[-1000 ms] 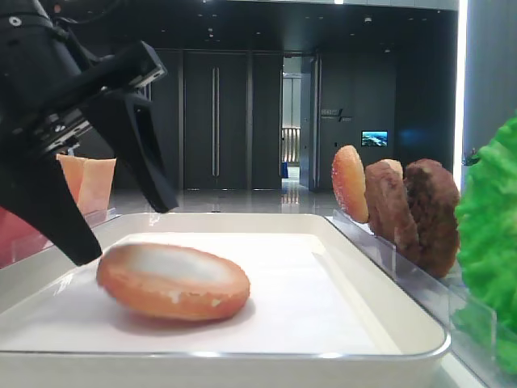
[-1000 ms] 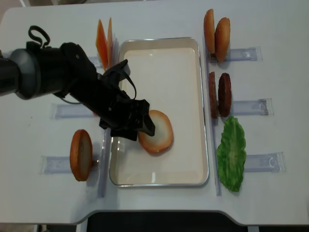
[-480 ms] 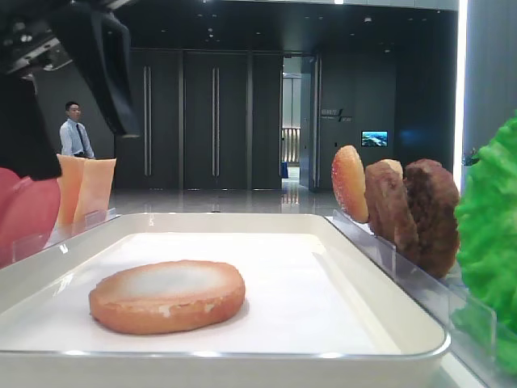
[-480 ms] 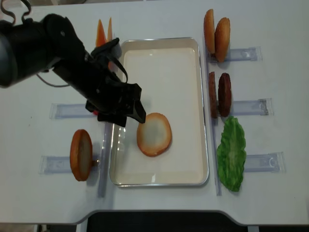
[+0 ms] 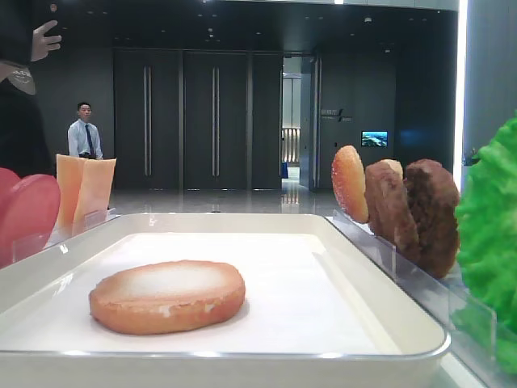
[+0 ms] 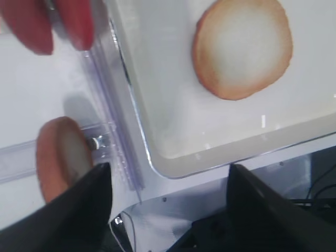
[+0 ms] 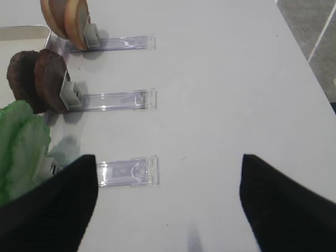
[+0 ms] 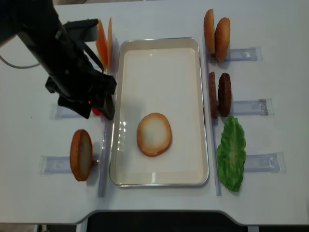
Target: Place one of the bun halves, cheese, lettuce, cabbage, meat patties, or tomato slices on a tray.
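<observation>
A flat bun half [image 8: 154, 134] with a pale face lies alone on the white tray [image 8: 159, 58], also seen in the low view [image 5: 167, 296] and the left wrist view [image 6: 242, 47]. My left gripper [image 8: 89, 106] hangs open and empty above the tray's left rim, apart from the bun. Its fingers [image 6: 79, 210] frame the tray's near corner. My right gripper [image 7: 168, 205] stands open over bare table, right of the lettuce [image 7: 18, 147]. Cabbage is out of view.
Clear holders line both sides of the tray. On the left are cheese slices [image 8: 104, 36], tomato slices [image 6: 52, 21] and an upright bun half [image 8: 81, 154]. On the right are two bun halves [image 8: 216, 34], meat patties [image 8: 219, 94] and lettuce [image 8: 231, 152].
The bun half has settled flat on the tray. My left gripper has risen and drawn back to the left, off the tray, staying open.
</observation>
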